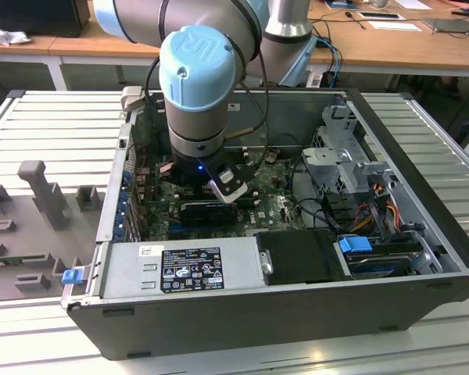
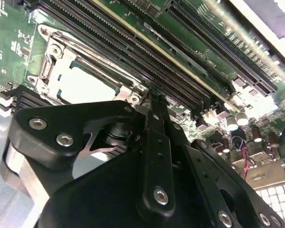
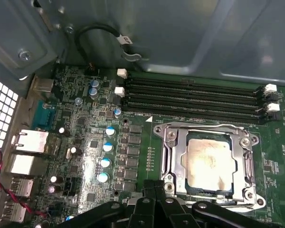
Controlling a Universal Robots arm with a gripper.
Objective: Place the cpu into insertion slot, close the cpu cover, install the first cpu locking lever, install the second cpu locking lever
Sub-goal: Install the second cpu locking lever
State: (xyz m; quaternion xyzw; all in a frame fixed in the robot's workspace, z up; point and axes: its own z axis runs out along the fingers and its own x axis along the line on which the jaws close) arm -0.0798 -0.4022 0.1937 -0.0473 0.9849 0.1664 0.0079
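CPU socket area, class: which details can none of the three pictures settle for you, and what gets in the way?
- Locking levers: the socket's near edge in the first wrist view is covered by the end effector.
- Insertion slot contacts: covered by the cpu under the cpu cover.
- Socket in the exterior view: behind the arm's wrist.
- Cpu's near side in the second wrist view: behind the end effector's body.

Robot arm [image 1: 191,86] with wrist pointing down at a slight tilt; gripper [image 3: 154,190] fingers [image 2: 156,142] pressed together, tips meeting.

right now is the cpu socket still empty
No, in the first wrist view the cpu sits in the insertion slot, framed by the cpu cover.
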